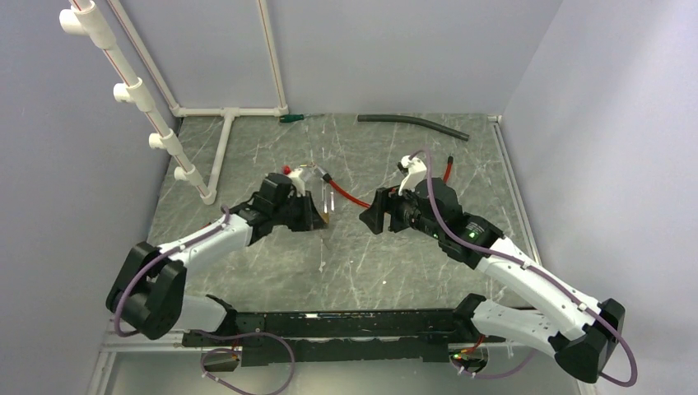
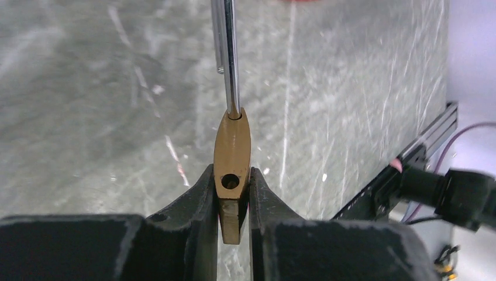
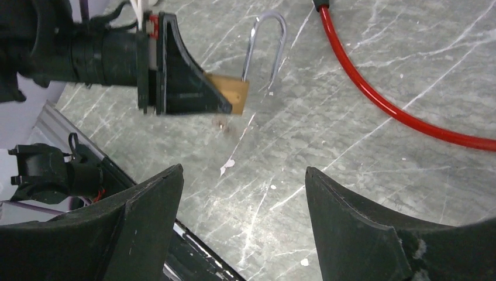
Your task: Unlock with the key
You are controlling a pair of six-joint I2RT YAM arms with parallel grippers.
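My left gripper is shut on a brass padlock and holds it just above the grey marble table. One leg of its silver shackle sits in the body. The other hole is empty. In the right wrist view the padlock juts from the left fingers, and the shackle has one leg hanging free. My right gripper is open and empty, a short way right of the padlock. A small silver and red object lies behind the left gripper; I cannot tell if it is the key.
A red cable runs across the table between the arms and shows in the right wrist view. A white pipe frame stands at the back left. A dark hose and a green-handled tool lie by the back wall.
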